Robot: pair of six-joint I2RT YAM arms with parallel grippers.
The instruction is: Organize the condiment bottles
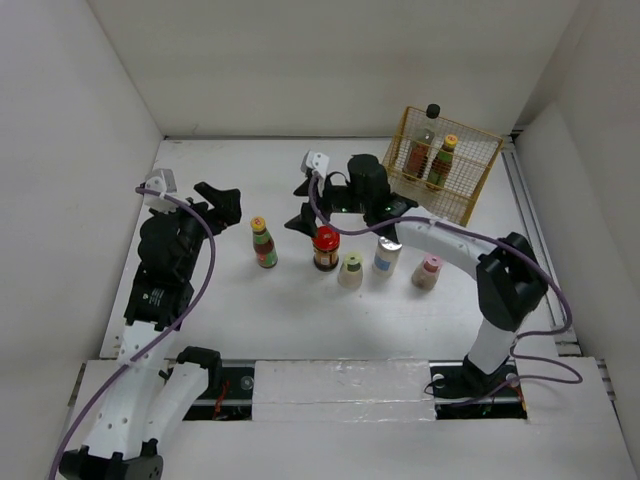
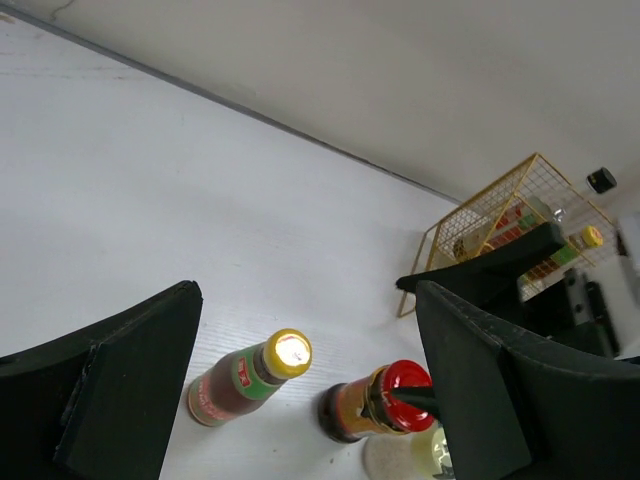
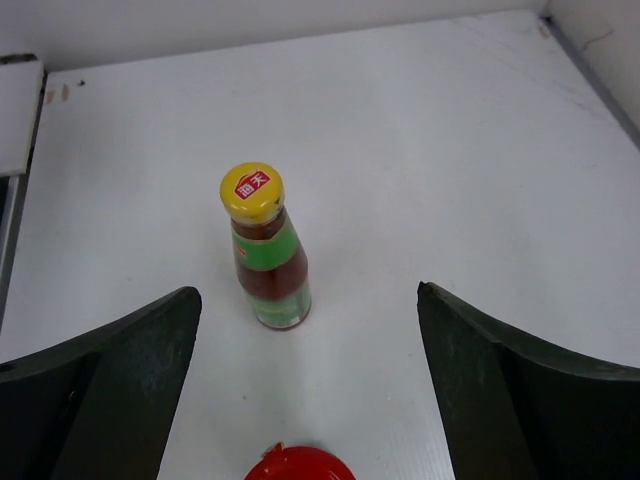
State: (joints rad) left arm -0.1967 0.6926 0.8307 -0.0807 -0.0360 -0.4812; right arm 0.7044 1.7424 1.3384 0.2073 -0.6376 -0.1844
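Condiment bottles: five on the table, two in the basket.
Yellow-capped bottle [image 1: 264, 243], red-lidded jar [image 1: 326, 248], green-topped shaker [image 1: 351, 269], silver-topped shaker [image 1: 388, 255] and pink-topped shaker [image 1: 428, 271] in a loose row at centre; black-capped bottle [image 1: 425, 140] and second yellow-capped bottle [image 1: 443, 160] upright in the yellow wire basket [image 1: 482, 175] at 1 o'clock. Left gripper [image 1: 224, 205] and right gripper [image 1: 305, 205] released, empty.

Free table [image 1: 300, 315] lies nearer than the red-lidded jar [image 1: 326, 247]; right pincer [image 1: 305, 205] looms behind it, green-topped shaker [image 1: 351, 268] crowds its right side.
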